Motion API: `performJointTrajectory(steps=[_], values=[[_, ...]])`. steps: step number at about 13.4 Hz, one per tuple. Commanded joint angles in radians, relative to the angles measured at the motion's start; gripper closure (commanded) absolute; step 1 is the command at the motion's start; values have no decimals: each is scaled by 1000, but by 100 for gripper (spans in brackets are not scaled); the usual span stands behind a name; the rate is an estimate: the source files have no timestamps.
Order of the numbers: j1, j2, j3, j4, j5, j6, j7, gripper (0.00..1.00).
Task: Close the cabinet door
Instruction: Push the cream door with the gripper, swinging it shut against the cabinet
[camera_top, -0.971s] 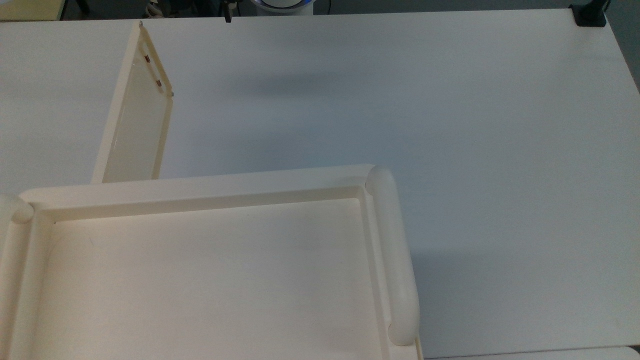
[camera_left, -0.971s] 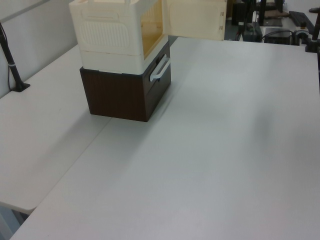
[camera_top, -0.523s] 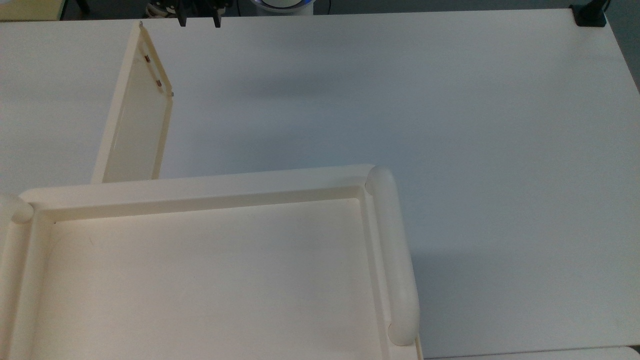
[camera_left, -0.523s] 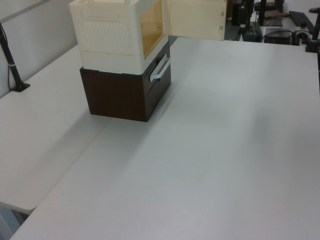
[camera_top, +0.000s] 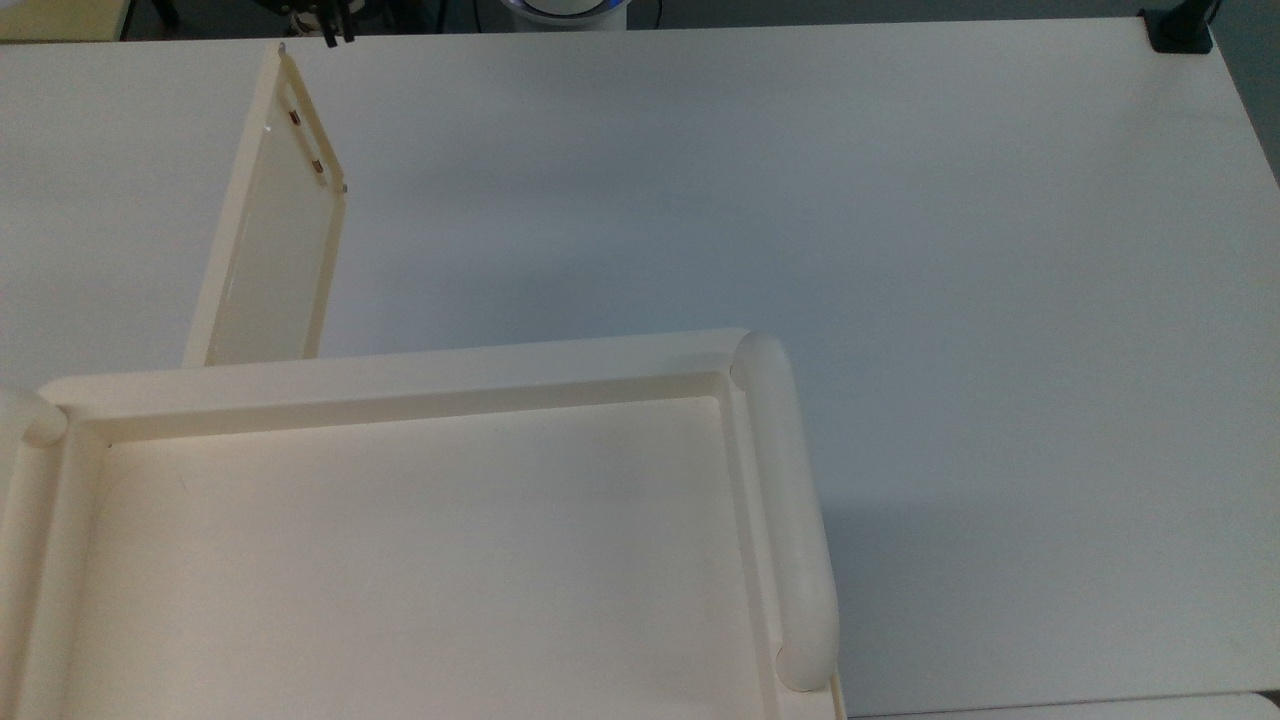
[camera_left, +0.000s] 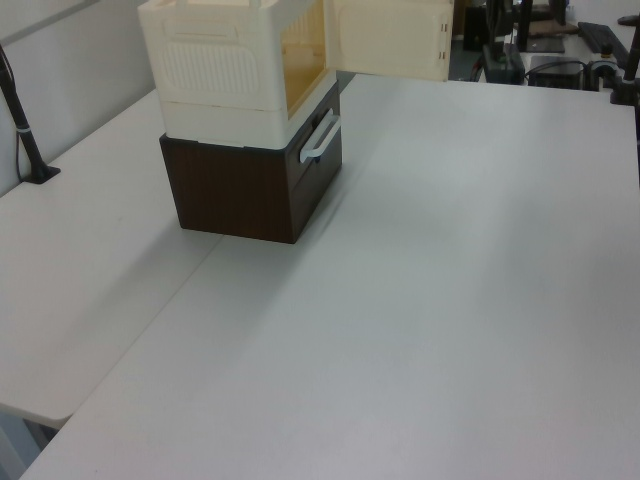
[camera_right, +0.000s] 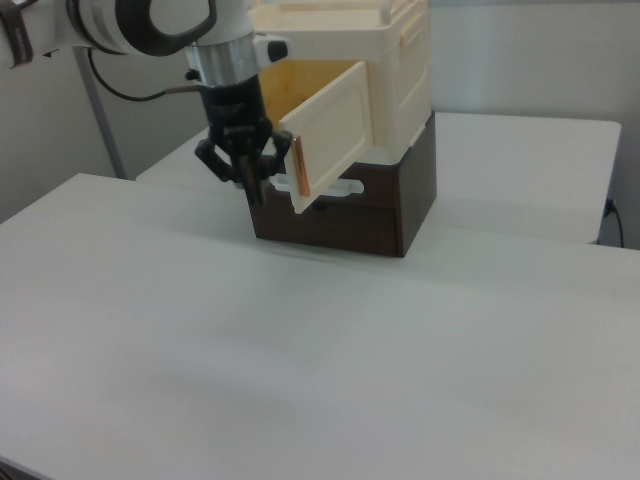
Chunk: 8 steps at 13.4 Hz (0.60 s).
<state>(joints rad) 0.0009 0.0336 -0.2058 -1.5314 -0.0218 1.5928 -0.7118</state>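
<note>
Clearly, the thin cream plastic cabinet door (camera_right: 333, 128) was swung open from the cream plastic cabinet (camera_right: 398, 62); the black fingers (camera_right: 246, 172), nearly closed and empty, were held just beside its free edge.

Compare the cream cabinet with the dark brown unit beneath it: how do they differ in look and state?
The cabinet is cream plastic; the brown unit is dark wood-grain. The cabinet sits on top; the brown unit rests on the table. The cabinet door stands open; the brown unit's front, with its white handle, is shut. Both are boxy.
</note>
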Motion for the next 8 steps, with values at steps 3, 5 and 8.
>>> performJointTrajectory(steps=[3, 5, 8], values=[[7, 26, -104, 8, 0, 258, -401, 87], [8, 55, -112, 7, 6, 355, -439, 87], [56, 109, -112, 10, 91, 488, -462, 87]])
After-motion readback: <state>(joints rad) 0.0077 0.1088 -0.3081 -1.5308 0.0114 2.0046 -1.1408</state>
